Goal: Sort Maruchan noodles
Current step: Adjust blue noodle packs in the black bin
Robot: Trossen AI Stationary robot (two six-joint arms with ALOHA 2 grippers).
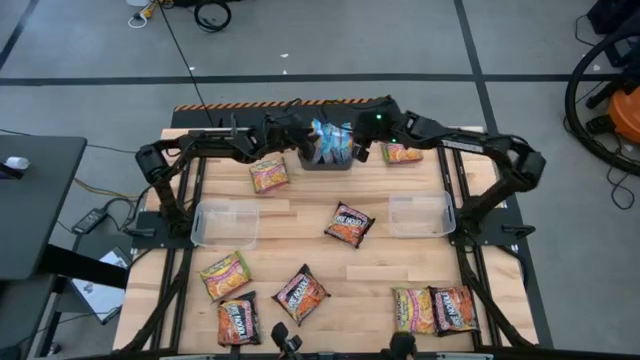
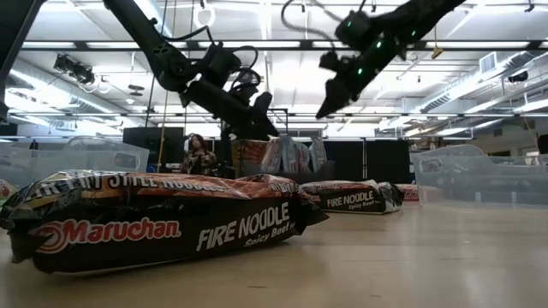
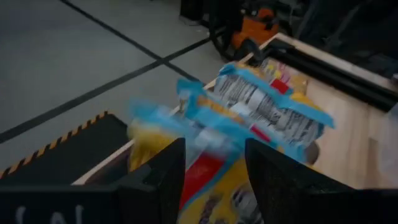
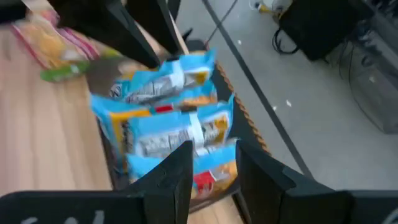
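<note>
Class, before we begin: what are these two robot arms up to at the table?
Both arms reach over the dark bin at the table's far edge, which holds blue-labelled noodle packets. The left gripper and right gripper hang open above those packets, holding nothing. Other packets lie scattered on the table, such as a black one in the middle. The two clear tubs look empty.

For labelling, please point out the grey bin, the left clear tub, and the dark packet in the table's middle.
grey bin [image 1: 312, 162]: high view, front wall.
left clear tub [image 1: 225, 240]: high view, near rim.
dark packet [image 1: 349, 224]: high view, middle of its label.
</note>
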